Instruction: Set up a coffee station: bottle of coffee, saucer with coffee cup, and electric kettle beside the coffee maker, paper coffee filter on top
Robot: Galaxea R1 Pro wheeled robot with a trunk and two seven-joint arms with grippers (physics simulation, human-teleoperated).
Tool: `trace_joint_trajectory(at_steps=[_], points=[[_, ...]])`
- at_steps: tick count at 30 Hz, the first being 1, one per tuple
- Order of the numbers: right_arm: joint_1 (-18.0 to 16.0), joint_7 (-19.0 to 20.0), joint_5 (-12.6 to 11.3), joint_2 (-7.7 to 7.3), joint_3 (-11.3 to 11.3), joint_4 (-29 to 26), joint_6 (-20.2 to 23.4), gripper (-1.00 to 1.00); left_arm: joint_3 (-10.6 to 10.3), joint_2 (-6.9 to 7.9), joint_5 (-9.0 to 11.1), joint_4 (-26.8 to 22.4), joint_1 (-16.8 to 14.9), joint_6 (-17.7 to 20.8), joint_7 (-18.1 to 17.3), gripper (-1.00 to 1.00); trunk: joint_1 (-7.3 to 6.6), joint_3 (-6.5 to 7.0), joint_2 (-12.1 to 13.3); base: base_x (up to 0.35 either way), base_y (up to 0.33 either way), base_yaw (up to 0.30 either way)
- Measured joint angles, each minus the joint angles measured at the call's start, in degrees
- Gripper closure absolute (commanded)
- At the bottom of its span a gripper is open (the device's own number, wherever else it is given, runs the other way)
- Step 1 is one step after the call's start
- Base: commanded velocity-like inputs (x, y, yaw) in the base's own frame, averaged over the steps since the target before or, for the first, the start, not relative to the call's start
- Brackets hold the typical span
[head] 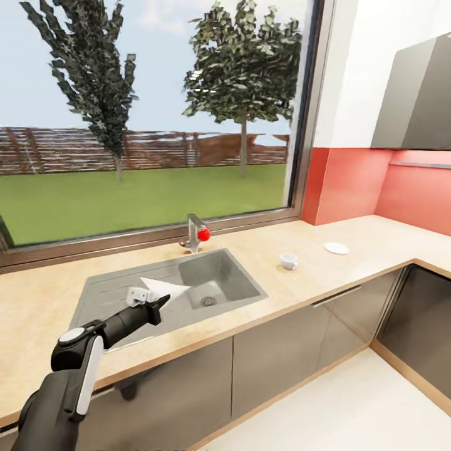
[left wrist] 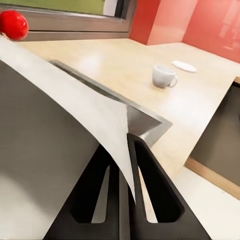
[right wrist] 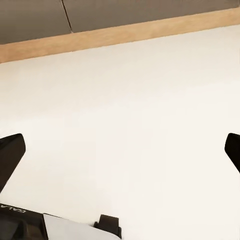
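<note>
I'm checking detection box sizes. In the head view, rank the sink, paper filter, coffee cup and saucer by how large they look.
1. sink
2. paper filter, nearer the camera, so it looks enlarged
3-4. saucer and coffee cup: too alike to rank

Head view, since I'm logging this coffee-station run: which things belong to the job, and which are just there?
Job:
white paper filter, pinched in left claw
small white cup with loop handle
round white saucer
beige wood-grain countertop

Just there:
grey steel sink
tap with red knob
</note>
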Motion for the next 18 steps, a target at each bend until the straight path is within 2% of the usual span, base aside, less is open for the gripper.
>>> trace_joint_trajectory(at_steps=[10,18], points=[[-0.01,-0.10,0.00,0.00,0.00,0.02,0.00,-1.00,0.01,0.09,0.00,-0.01,0.01,-0.01,-0.05,1.00,0.00,0.00,0.00,-0.024,0.125,0.214],[-0.01,-0.08,0.00,0.00,0.02,0.04,0.00,-1.00,0.01,0.11,0.00,-0.01,0.01,0.00,-0.05,1.00,0.00,0.00,0.00,-0.075,0.257,0.109]])
